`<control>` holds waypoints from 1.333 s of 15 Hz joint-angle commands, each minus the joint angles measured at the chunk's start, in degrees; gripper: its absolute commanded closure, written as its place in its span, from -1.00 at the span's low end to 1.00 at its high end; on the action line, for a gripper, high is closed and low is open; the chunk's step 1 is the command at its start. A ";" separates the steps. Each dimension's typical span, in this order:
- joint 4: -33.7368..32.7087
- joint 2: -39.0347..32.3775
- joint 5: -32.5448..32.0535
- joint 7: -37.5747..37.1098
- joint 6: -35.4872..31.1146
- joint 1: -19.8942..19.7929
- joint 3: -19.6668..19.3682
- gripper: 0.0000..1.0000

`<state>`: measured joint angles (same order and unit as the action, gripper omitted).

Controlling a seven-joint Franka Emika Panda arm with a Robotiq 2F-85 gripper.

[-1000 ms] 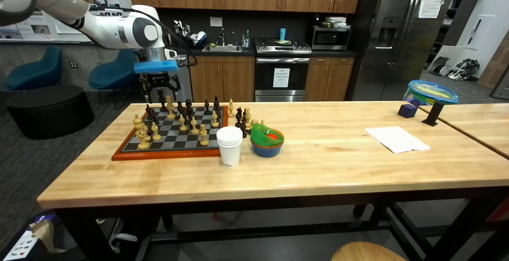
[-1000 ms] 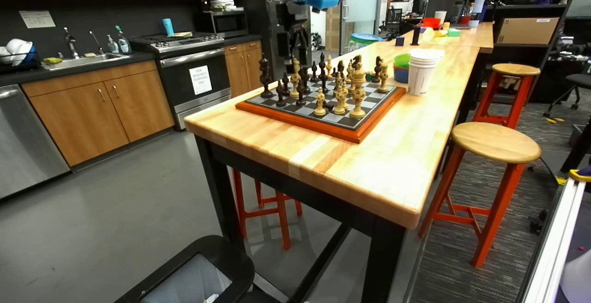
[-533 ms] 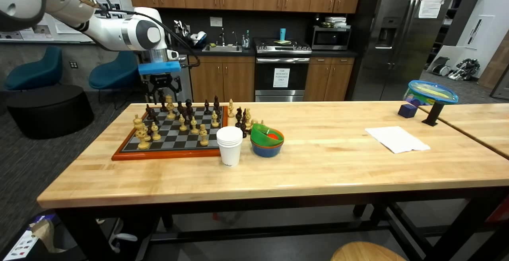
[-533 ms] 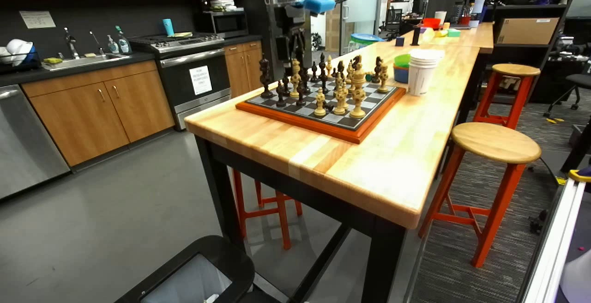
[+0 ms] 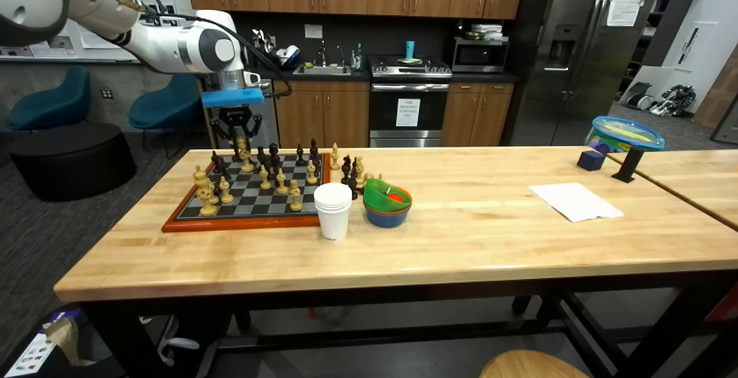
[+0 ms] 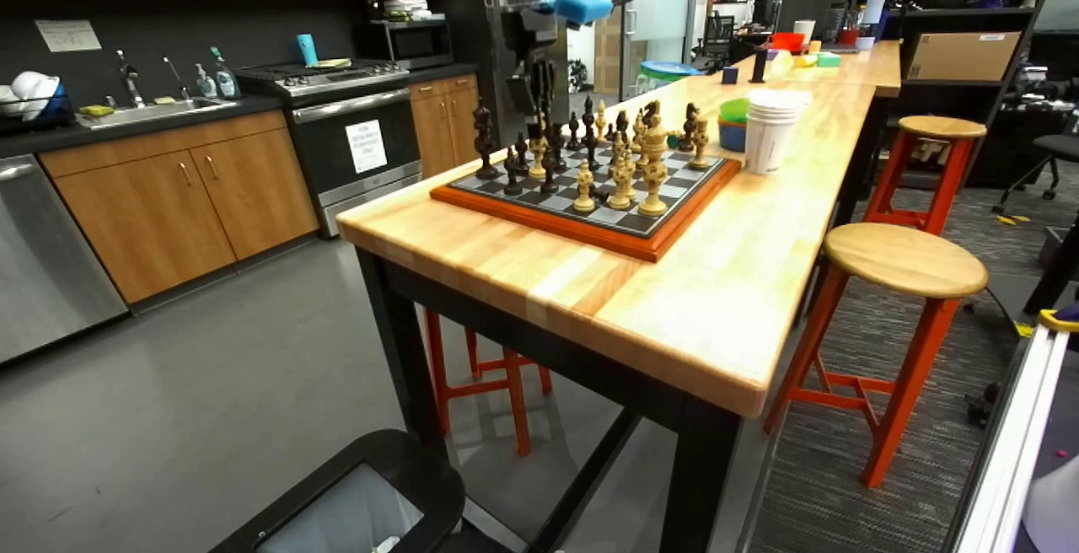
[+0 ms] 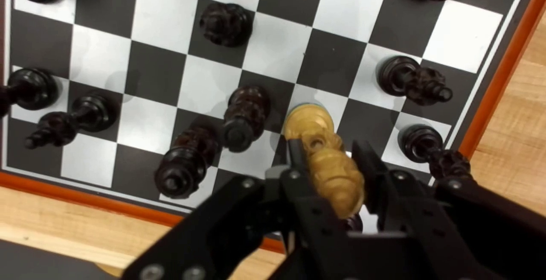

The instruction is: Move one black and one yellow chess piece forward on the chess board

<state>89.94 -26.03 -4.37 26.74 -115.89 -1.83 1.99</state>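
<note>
The chess board [image 5: 248, 224] lies on the table with several black and yellow pieces upright on it. In the wrist view a tall yellow chess piece [image 7: 337, 177] rises between the fingers of my gripper [image 7: 326, 147]. The left finger looks to be against it; a narrow gap shows between the right fingertip and the piece's neck, and whether its head touches that finger is unclear. Its base still stands on a light square. Black pieces [image 7: 187, 164] stand close to its left, and another black piece [image 7: 420, 83] to its right. In an exterior view the gripper [image 6: 541, 110] hides this yellow piece's top.
Off the board's edge stand more chess pieces [image 5: 354, 173]. Next to the board are stacked white cups [image 5: 332, 211] and nested bowls [image 5: 387, 216]. Farther along the table lie a white sheet [image 5: 576, 201] and a dark cube [image 5: 591, 160].
The arm has shifted slightly to the right in an exterior view. My gripper's fingers, wide apart before, have drawn together around the tall yellow piece. The pieces have not visibly moved.
</note>
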 commanded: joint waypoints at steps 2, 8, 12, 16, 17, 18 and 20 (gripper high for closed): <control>0.57 1.02 -0.88 0.28 0.69 -0.46 0.24 0.84; 3.97 3.87 -0.61 -0.96 0.75 -0.74 -0.02 0.84; 6.83 6.25 -0.22 -1.40 1.17 -1.04 -0.02 0.84; 9.17 8.78 0.04 -1.89 2.56 -1.30 -0.21 0.84; 9.82 9.50 0.00 -2.13 2.97 -1.34 -0.30 0.84; 10.48 10.19 0.08 -2.32 3.31 -1.41 -0.35 0.84; 12.03 11.64 0.24 -2.74 4.11 -1.45 -0.52 0.84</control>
<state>98.06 -18.42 -4.32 25.16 -112.92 -3.16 1.72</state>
